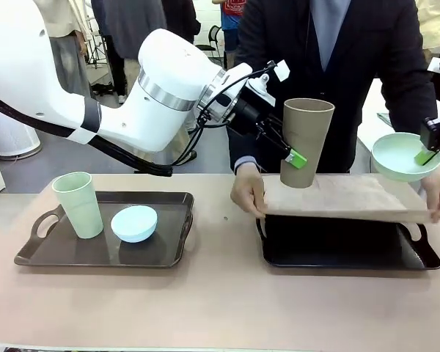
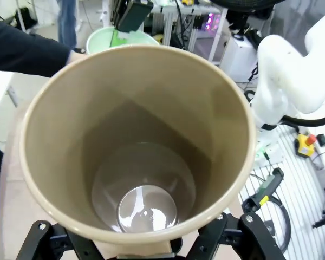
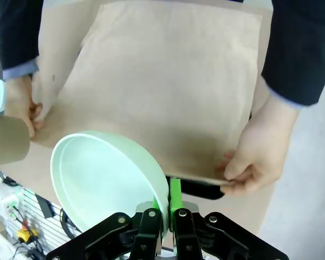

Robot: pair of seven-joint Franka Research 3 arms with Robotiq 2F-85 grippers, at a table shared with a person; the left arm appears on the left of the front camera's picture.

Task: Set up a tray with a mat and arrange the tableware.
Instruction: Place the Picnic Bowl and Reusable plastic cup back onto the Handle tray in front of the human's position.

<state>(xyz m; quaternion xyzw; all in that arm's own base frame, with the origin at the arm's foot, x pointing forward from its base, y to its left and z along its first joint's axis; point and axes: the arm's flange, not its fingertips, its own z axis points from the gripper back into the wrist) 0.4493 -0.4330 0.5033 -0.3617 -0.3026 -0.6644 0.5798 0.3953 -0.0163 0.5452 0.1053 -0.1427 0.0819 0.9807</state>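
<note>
Left claw (image 1: 294,155) clasped the brown tumbler (image 1: 306,132), right claw (image 3: 163,201) pinched the mint bowl (image 3: 100,181), while a person (image 1: 352,66) held a mat (image 1: 345,196) over a tray (image 1: 352,255).

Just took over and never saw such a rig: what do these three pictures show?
A two-armed white robot faces a person across a table. The front picture looks across it; the other two come from cameras on each wrist. The left gripper holds a taupe tumbler aloft; the right gripper pinches a mint bowl by its rim. The person's hands hold a mat above the right tray. The left tray carries a pale green tumbler and a light blue bowl.
</note>
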